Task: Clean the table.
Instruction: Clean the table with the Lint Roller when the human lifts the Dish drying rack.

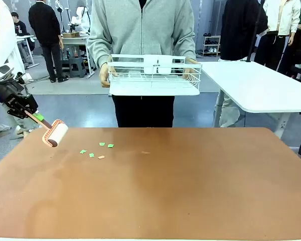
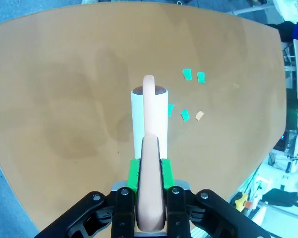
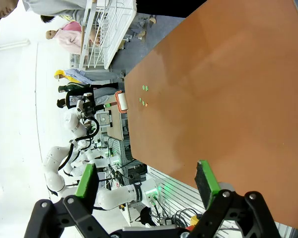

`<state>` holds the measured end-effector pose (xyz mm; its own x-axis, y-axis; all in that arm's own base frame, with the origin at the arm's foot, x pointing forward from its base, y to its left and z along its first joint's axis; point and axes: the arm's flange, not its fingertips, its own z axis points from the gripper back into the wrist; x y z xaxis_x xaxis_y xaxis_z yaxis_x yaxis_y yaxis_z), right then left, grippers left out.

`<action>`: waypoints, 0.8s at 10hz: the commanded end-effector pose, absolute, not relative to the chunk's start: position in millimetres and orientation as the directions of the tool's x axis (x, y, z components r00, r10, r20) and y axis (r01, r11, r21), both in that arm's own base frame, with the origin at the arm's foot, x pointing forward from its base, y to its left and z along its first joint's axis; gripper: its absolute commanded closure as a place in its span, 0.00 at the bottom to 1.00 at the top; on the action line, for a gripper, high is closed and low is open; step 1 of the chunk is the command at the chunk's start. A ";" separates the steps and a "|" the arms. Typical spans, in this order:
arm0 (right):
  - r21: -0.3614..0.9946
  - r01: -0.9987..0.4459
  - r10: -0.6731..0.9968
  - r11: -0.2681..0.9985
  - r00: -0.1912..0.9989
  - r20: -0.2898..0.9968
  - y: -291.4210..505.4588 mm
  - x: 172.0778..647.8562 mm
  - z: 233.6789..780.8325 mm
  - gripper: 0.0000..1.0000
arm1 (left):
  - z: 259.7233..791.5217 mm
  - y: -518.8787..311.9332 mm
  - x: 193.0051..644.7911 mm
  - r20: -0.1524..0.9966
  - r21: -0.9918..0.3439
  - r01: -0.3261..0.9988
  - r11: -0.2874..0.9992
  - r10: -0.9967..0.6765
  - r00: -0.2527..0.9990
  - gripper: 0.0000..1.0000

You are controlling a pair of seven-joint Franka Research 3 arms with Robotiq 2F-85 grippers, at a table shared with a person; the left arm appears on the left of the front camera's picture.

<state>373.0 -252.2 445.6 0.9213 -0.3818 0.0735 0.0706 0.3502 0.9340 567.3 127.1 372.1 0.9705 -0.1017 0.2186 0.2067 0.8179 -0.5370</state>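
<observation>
At the left edge of the front view, left gripper [image 1: 34, 115] clamped on the peach handle of a lint roller [image 1: 55, 134], roller head tilted down at the upper left corner of the table [image 1: 180, 191]; touching the top or just above it, cannot tell. Across the whole lower half of that frame, the table's reddish-brown top. Just right of the roller, a small cluster of paper scraps [image 1: 96, 150], green with one orange, flat on the top. In the left wrist view, green pads [image 2: 133, 174] pressed against the handle at bottom centre. Along the bottom of the right wrist view, right gripper [image 3: 146, 181] with fingers wide apart. At top centre of the front view, a person [image 1: 140, 25] holding a white wire rack [image 1: 155, 75] beyond the far edge.
</observation>
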 end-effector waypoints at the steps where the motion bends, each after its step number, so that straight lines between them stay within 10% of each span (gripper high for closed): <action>1: 0.937 0.056 -0.379 0.346 0.921 0.085 -251.3 371.0 447.3 0.00 | 361.9 124.1 574.2 0.218 -0.555 0.216 0.803 -0.111 0.970 0.79; 8: 0.937 0.056 -0.379 0.346 0.921 0.085 -251.3 371.0 447.3 0.00 | 314.9 101.9 599.7 0.132 -0.688 0.112 0.717 -0.028 0.991 0.79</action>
<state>372.9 -252.4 445.5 0.9212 -0.3822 0.0734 0.0708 0.3501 0.9340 594.6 98.3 309.7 0.9891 -0.0564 0.1360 0.1323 0.7458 -0.6529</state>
